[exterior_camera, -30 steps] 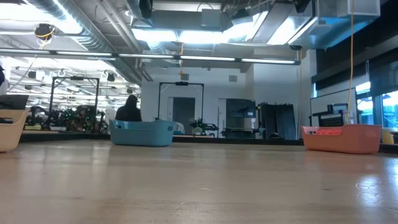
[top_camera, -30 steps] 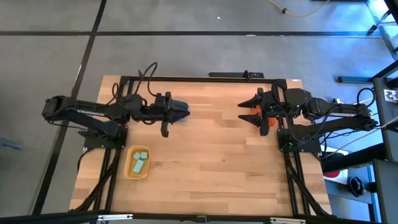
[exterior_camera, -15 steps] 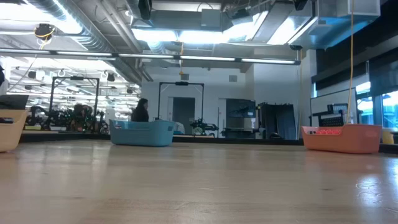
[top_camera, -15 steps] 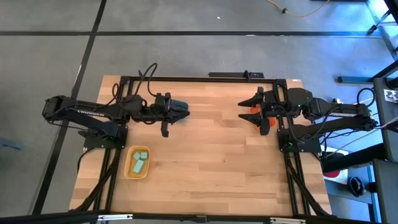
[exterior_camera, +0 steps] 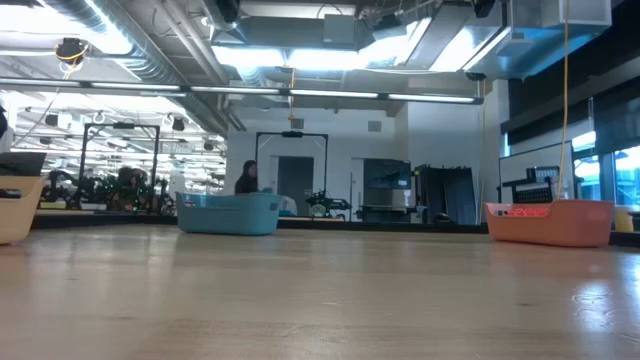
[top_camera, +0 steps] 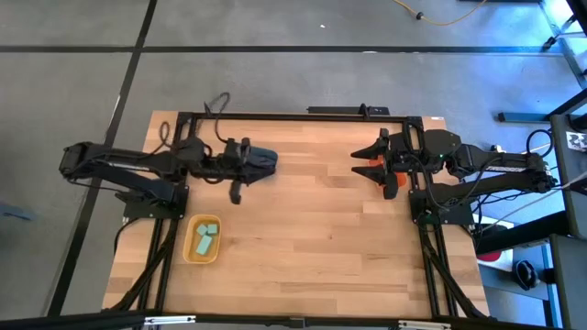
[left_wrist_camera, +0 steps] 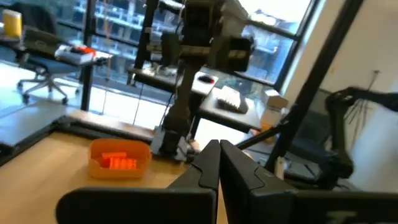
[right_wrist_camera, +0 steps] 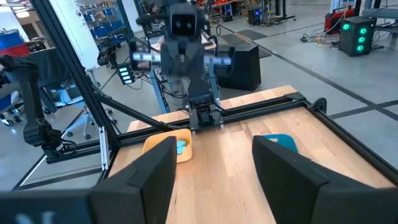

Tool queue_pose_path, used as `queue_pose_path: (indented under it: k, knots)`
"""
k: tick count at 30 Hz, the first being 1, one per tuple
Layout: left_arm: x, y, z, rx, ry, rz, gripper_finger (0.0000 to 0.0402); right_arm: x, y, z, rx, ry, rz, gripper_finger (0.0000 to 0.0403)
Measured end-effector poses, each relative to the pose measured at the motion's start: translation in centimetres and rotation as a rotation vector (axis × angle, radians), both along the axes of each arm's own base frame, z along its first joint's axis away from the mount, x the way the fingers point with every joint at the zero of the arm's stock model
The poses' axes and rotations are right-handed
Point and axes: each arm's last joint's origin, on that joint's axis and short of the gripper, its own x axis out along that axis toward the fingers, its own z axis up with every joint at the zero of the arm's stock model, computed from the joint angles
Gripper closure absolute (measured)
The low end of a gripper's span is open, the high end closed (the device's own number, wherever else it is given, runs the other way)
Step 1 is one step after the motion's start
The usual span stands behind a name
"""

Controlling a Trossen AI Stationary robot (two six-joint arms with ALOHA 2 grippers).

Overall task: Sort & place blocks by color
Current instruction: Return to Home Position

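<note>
- Sitting in the yellow tub [top_camera: 202, 258] are the green blocks [top_camera: 205, 236], a small bunch lying close together. That tub is on the left side of the table [top_camera: 312, 229], toward the front edge, just beside the left arm's frame.
- Red blocks [left_wrist_camera: 118, 162] are piled in the orange tub [left_wrist_camera: 121, 175], which is over on the right side toward the back, at the foot of the right arm.
- Blue tub [top_camera: 268, 156] is on the left half toward the back, well apart from the yellow one. Can't see into it from any view, so no idea what it holds.
- Left gripper [left_wrist_camera: 217, 149] hangs over the blue tub and covers its left part in the high view. Fingers are pressed flat together, nothing visible between them. The arm reaches in from the table's left edge.
- Right gripper [right_wrist_camera: 214, 144] hovers above the orange tub and hides most of it in the high view. Fingers are partly open and it's got nothing in them.
- The two grippers point at each other across the middle of the table, well apart.
- From the low view, the blue and orange tubs both stand upright on the tabletop, and the yellow one is cut off at the picture's edge.
- A person [exterior_camera: 247, 177] is in the room way behind the table, showing just above the blue tub's rim in the low view.
</note>
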Motion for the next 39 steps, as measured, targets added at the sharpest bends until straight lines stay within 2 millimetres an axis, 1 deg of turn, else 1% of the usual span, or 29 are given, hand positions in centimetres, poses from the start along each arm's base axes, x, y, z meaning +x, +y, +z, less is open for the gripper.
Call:
queue_pose_path:
  k: [2,5,8,11,15,21,26,32,37,39]
  knots:
    - [-1.0,0.1,0.7,0.004,-0.014,-0.005,0.0401,0.0,0.0,0.0,0.0,0.0,0.0,0.0193]
    - [-2.6,0.3,0.9,0.03,0.035,0.02,0.0401,0.0,0.0,0.0,0.004,0.0,0.0,0.0193]
    - [-4.2,0.4,1.6,0.063,0.022,0.047,0.0401,0.0,0.0,0.0,0.023,0.0,-0.003,0.0194]
    - [-5.8,0.4,1.2,0.079,-0.006,0.067,0.0401,0.0,0.0,0.0,0.024,0.004,-0.003,0.0194]
    - [-7.3,0.4,-1.5,0.043,-0.012,0.09,0.0401,0.0,0.0,-0.1,0.028,0.005,-0.004,0.0194]
    - [-9.3,0.4,-5.8,-0.037,-0.131,0.102,0.0401,0.0,0.0,-0.1,0.023,0.011,-0.003,0.0194]
    - [-10.3,0.5,-9.5,-0.1,-0.115,0.119,0.0401,0.0,0.0,-0.1,0.021,0.011,-0.003,0.0194]
    - [-11.3,0.3,-12.0,-0.132,-0.122,0.115,0.0401,0.0,0.0,-0.1,0.022,0.011,-0.003,0.0194]
    - [-12.2,0.3,-13.2,-0.158,-0.165,0.126,0.0402,0.0,0.0,-0.1,0.026,0.011,-0.004,0.0194]
    - [-12.4,0.2,-13.6,-0.162,-0.156,0.124,0.0401,0.0,0.0,-0.1,0.026,0.011,-0.004,0.0194]
